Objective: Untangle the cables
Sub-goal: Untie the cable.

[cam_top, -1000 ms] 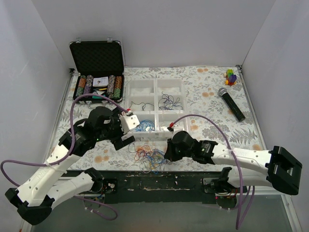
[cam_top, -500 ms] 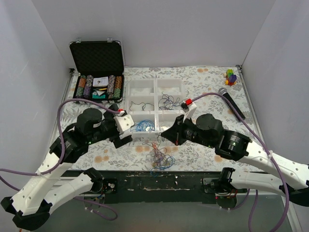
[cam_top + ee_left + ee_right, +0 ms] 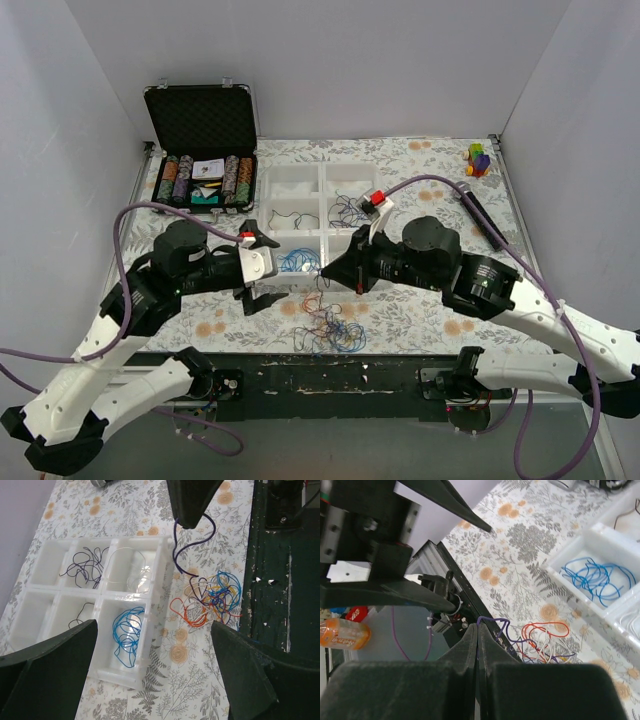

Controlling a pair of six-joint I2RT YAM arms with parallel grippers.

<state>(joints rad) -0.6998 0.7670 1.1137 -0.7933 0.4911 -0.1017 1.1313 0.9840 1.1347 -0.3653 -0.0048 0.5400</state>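
Floral tablecloth (image 3: 420,175), plain white walls (image 3: 350,60). Your left gripper (image 3: 154,625) is spread wide. Your right gripper (image 3: 477,628) pinches a purple cable (image 3: 174,555) from the cables (image 3: 325,328) piled at the tray's (image 3: 321,180) 6 o'clock.

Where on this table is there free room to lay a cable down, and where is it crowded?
Free: the cloth at the back between the tray and the microphone, and the strip behind the tray. Crowded: the front middle, where the tangle of cables lies, with the open left gripper beside it and the right gripper, shut on a purple cable, above it.
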